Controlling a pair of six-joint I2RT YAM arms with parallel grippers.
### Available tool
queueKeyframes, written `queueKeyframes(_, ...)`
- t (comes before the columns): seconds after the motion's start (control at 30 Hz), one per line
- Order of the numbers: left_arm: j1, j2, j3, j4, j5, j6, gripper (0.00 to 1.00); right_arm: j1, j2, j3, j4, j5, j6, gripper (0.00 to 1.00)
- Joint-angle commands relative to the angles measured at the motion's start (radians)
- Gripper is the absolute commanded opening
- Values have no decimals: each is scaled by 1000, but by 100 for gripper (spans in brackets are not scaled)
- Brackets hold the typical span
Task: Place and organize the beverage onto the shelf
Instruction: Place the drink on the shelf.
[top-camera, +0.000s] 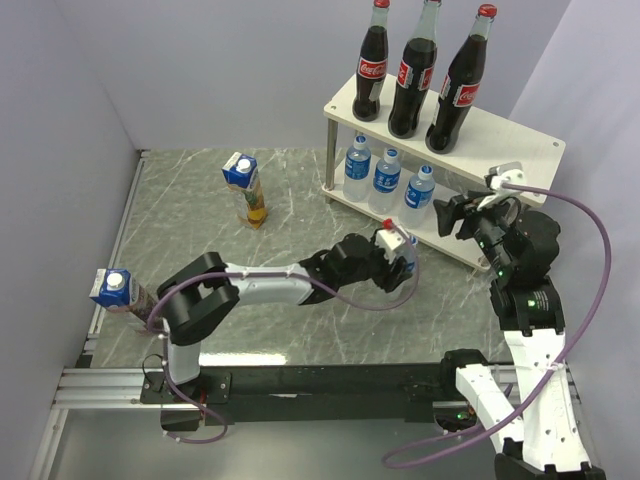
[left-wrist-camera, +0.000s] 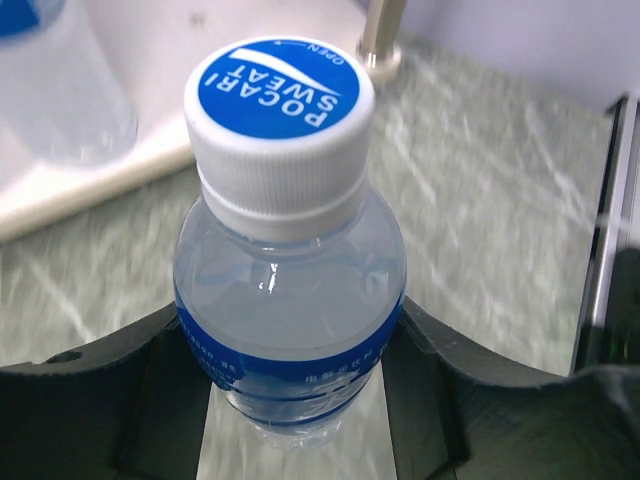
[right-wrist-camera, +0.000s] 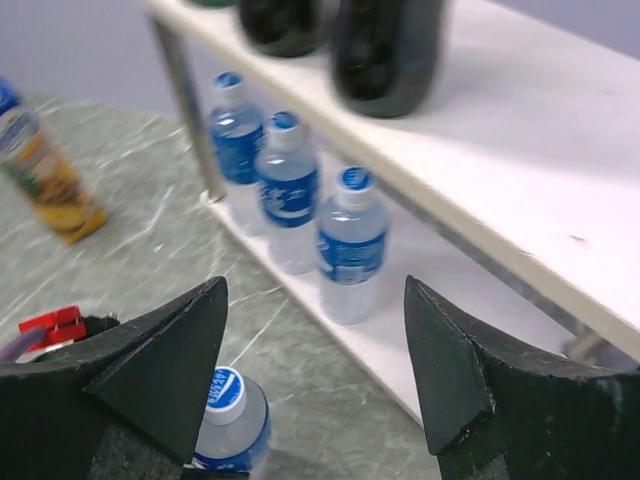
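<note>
My left gripper (top-camera: 395, 262) is shut on a small clear blue-labelled water bottle (top-camera: 408, 250), upright, just in front of the shelf (top-camera: 520, 140). In the left wrist view the bottle (left-wrist-camera: 290, 290) fills the gap between the black fingers (left-wrist-camera: 130, 390). Three water bottles (top-camera: 388, 175) stand on the lower tier. Three cola bottles (top-camera: 415, 70) stand on the top tier. My right gripper (top-camera: 455, 215) is open and empty, and looks at the lower tier (right-wrist-camera: 420, 340) and the held bottle (right-wrist-camera: 230, 420). One juice carton (top-camera: 245, 185) stands mid-table, and another (top-camera: 115, 290) stands at the left edge.
The lower tier has bare board to the right of its water bottles (right-wrist-camera: 350, 240). A silver shelf leg (right-wrist-camera: 185, 90) stands at the left end. Grey walls close the table at the back and sides. A purple cable (top-camera: 590, 230) loops from the right arm.
</note>
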Motion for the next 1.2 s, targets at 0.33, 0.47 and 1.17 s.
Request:
queueKeyframes(0.33,-5,228,521,32,29,3,0,-41,-35,37,113,413,120,96)
queueKeyframes(0.47,6,287,655,-2,32,2,0,-41,-38,40,113,438,124,96)
queueKeyframes(1.17,64,535,1060,-25,3,-1,0,-41,-40,27,133,484,143,100)
